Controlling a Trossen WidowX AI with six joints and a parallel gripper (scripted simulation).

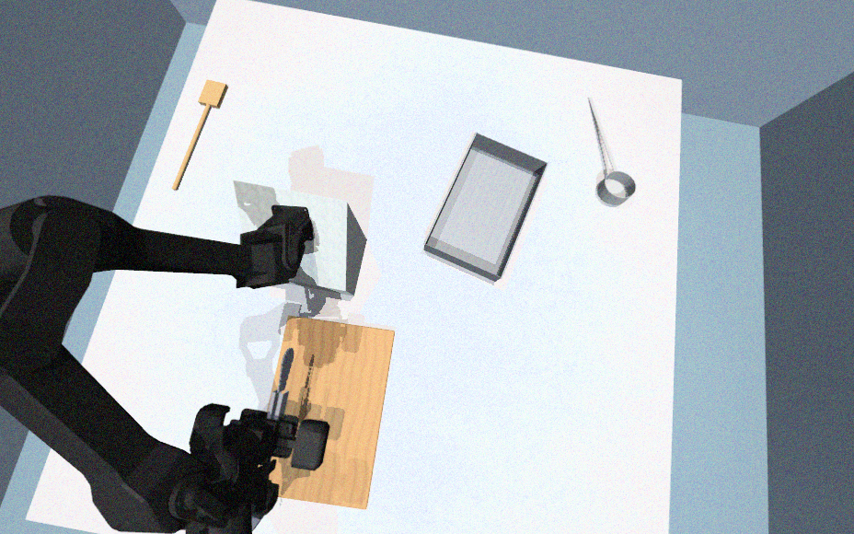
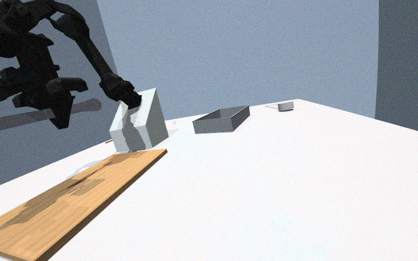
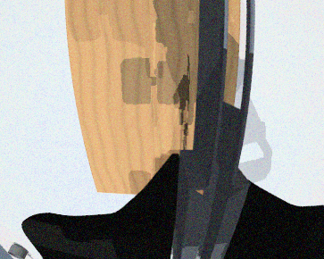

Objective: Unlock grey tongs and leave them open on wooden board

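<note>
Above the left part of the light-brown wooden board (image 1: pixel 351 411) (image 2: pixel 84 207) (image 3: pixel 105 112), as the top view has it, hangs my black gripper (image 1: pixel 284 431) (image 2: pixel 61 124) (image 3: pixel 189 159). My jaws stand only slightly apart, closed firmly on the grey metal tongs (image 1: pixel 287 367) (image 2: pixel 15 120) (image 3: pixel 211 67). I have them up in the air, well off the board and away from the roasting tin. Their scalloped end points towards the pale, slope-topped block (image 1: pixel 330 265) (image 2: pixel 157 129) and shows higher in the exterior view than the end running out at that picture's left edge. From my wrist I see the two long arms running nearly side by side, with a narrow gap between them; whether the lock has let go, I cannot tell.

My shadow and a thin dark streak fall across the board, which lies flat on the white bench (image 1: pixel 549 365) (image 2: pixel 269 181) (image 3: pixel 25 112). Beyond the pale block sits the grey, open rectangular roasting tin (image 1: pixel 510 149) (image 2: pixel 210 125). Farther off stands a small grey round cup with a long thin handle (image 1: pixel 599 191) (image 2: pixel 285 106), and near the opposite edge lies a wooden tool with a square head (image 1: pixel 213 92).
</note>
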